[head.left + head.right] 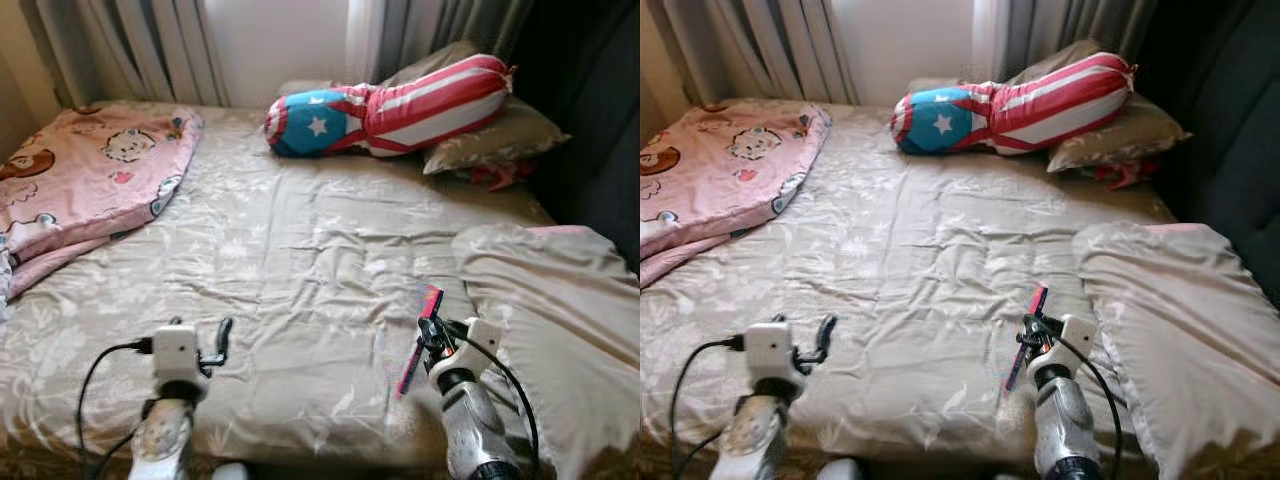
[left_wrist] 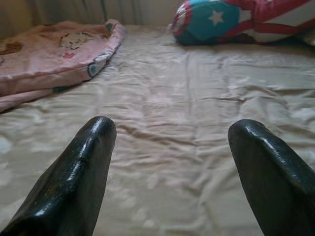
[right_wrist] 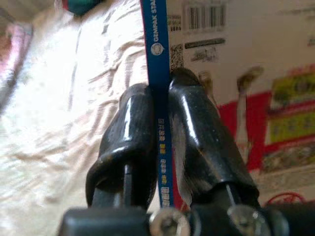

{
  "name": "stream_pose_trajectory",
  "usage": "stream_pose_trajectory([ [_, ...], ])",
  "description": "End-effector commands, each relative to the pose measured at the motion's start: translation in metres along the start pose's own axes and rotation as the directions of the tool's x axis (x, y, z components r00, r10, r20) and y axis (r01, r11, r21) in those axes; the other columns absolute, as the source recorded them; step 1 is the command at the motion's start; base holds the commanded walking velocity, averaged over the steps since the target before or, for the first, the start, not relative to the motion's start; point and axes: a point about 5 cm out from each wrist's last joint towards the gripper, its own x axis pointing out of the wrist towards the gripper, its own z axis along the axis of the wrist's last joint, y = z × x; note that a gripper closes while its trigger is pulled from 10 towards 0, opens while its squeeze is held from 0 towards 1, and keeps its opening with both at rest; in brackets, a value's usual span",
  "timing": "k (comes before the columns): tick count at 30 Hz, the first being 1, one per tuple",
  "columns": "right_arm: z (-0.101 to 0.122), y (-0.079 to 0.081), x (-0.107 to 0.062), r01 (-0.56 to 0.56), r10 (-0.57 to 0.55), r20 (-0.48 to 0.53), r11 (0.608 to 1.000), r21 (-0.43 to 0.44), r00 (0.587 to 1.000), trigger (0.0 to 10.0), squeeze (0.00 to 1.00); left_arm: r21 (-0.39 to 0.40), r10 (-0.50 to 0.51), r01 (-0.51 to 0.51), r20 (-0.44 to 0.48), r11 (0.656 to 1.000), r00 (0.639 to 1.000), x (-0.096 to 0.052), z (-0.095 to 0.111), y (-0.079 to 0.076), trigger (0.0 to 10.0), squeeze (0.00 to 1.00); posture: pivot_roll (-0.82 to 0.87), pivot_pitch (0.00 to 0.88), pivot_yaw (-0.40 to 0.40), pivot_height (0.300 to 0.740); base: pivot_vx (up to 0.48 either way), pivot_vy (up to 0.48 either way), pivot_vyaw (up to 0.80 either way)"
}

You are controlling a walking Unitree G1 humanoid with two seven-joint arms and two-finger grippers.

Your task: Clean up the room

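Nearest to my camera, both arms reach over the near edge of the bed [image 1: 300, 270]. My right gripper [image 1: 428, 333] is clamped on a comic book, held edge-on and tilted above the sheet; in the right wrist view the two fingers [image 3: 133, 132] pinch the book's blue edge between them, and the printed face [image 3: 256, 73] with a barcode and red panels spreads to one side. My left gripper [image 1: 222, 338] hovers over the near part of the bed with its fingers [image 2: 78, 167] spread apart and nothing between them. The bed carries a beige floral sheet, wrinkled across the middle. A beige pillow [image 1: 560, 320] lies on the bed's right side, just beside the right gripper and the book. A pink cartoon-print blanket [image 1: 80, 180] lies bunched on the bed's far left corner. At the far side of the bed, a bolster [image 1: 400, 105] in red and white stripes with a blue end and white star rests against a second beige pillow [image 1: 500, 135]. Grey curtains [image 1: 150, 45] hang behind the far side of the bed.
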Motion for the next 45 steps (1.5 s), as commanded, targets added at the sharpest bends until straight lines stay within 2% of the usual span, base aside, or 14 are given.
stream_pose_trajectory([
  [1, 0.007, 0.015, 0.009, -0.04, 0.039, 0.018, 0.997, 0.067, 0.999, 10.0, 0.0, -0.007, -0.018, 0.018, 0.01, 1.0, 1.0, -0.002, 0.004, -0.004, 10.0, 0.0, 0.09, 0.009, -0.057, 0.646, 0.0, 0.0, 0.0],
  [5, 0.021, 0.035, 0.023, -0.088, 0.078, 0.055, 0.975, 0.206, 0.995, 10.0, 0.0, 0.01, -0.016, 0.016, 0.005, 1.0, 1.0, -0.01, 0.006, 0.001, 10.0, 0.0, 0.12, 0.034, -0.051, 0.646, 0.0, 0.0, 0.0],
  [9, 0.041, 0.049, 0.035, -0.14, 0.103, 0.12, 0.919, 0.368, 0.987, 10.0, 0.0, 0.025, -0.015, 0.015, -0.002, 1.0, 1.0, -0.017, 0.007, 0.006, 10.0, 0.0, 0.14, 0.061, -0.047, 0.646, 0.0, 0.0, 0.0],
  [11, 0.062, 0.043, 0.041, -0.132, 0.033, 0.197, 0.846, 0.517, 0.98, 10.0, 0.0, 0.042, -0.021, 0.022, -0.015, 0.999, 1.0, -0.024, 0.009, 0.008, 10.0, 0.0, 0.17, 0.085, -0.042, 0.646, 0.0, 0.0, 0.0],
  [12, 0.063, 0.038, 0.041, -0.11, -0.002, 0.199, 0.83, 0.546, 0.98, 10.0, 0.0, 0.046, -0.023, 0.024, -0.017, 0.999, 1.0, -0.025, 0.009, 0.008, 10.0, 0.0, 0.17, 0.087, -0.041, 0.646, 0.0, 0.0, 0.0],
  [15, 0.055, 0.012, 0.035, 0.028, -0.159, 0.139, 0.75, 0.661, 0.977, 10.0, 0.0, 0.052, -0.031, 0.033, -0.029, 0.998, 0.999, -0.034, 0.011, 0.008, 10.0, 0.0, 0.21, 0.102, -0.039, 0.646, 0.0, 0.0, 0.0],
  [17, 0.045, -0.001, 0.029, 0.101, -0.217, 0.087, 0.724, 0.682, 0.972, 10.0, 0.0, 0.059, -0.039, 0.041, -0.033, 0.997, 0.999, -0.04, 0.013, 0.008, 10.0, 0.0, 0.23, 0.121, -0.034, 0.646, 0.0, 0.0, 0.0],
  [18, 0.045, -0.001, 0.029, 0.101, -0.217, 0.087, 0.724, 0.682, 0.972, 10.0, 0.0, 0.059, -0.039, 0.041, -0.033, 0.997, 0.999, -0.04, 0.013, 0.008, 10.0, 0.0, 0.23, 0.121, -0.034, 0.646, 0.0, 0.0, 0.0],
  [22, 0.021, -0.018, 0.016, 0.214, -0.275, -0.01, 0.721, 0.659, 0.961, 10.0, 0.0, 0.071, -0.053, 0.057, -0.048, 0.996, 0.997, -0.049, 0.016, 0.008, 10.0, 0.0, 0.24, 0.14, -0.024, 0.646, 0.0, 0.0, 0.0],
  [25, 0.006, -0.033, 0.005, 0.292, -0.334, -0.065, 0.694, 0.658, 0.94, 10.0, 0.0, 0.077, -0.066, 0.071, -0.064, 0.994, 0.996, -0.056, 0.018, 0.006, 10.0, 0.0, 0.25, 0.157, -0.018, 0.646, 0.0, 0.0, 0.0],
  [27, -0.008, -0.04, -0.004, 0.359, -0.358, -0.127, 0.716, 0.599, 0.925, 10.0, 0.0, 0.072, -0.082, 0.088, -0.077, 0.994, 0.994, -0.061, 0.02, 0.003, 10.0, 0.0, 0.25, 0.165, -0.012, 0.646, 0.0, 0.0, 0.0],
  [31, -0.017, -0.047, -0.011, 0.405, -0.392, -0.157, 0.702, 0.586, 0.907, 10.0, 0.0, 0.073, -0.087, 0.094, -0.087, 0.993, 0.992, -0.063, 0.02, 0.001, 10.0, 0.0, 0.24, 0.178, -0.009, 0.646, 0.0, 0.0, 0.0],
  [36, -0.018, -0.054, -0.015, 0.439, -0.425, -0.173, 0.678, 0.589, 0.888, 10.0, 0.0, 0.075, -0.094, 0.102, -0.1, 0.992, 0.991, -0.067, 0.021, 0.0, 10.0, 0.0, 0.25, 0.189, -0.011, 0.646, 0.0, 0.0, 0.0],
  [45, -0.01, -0.058, -0.013, 0.453, -0.448, -0.166, 0.673, 0.584, 0.879, 10.0, 0.0, 0.097, -0.096, 0.109, -0.128, 0.989, 0.987, -0.072, 0.021, 0.003, 10.0, 0.0, 0.25, 0.203, -0.01, 0.646, 0.0, 0.0, 0.0],
])
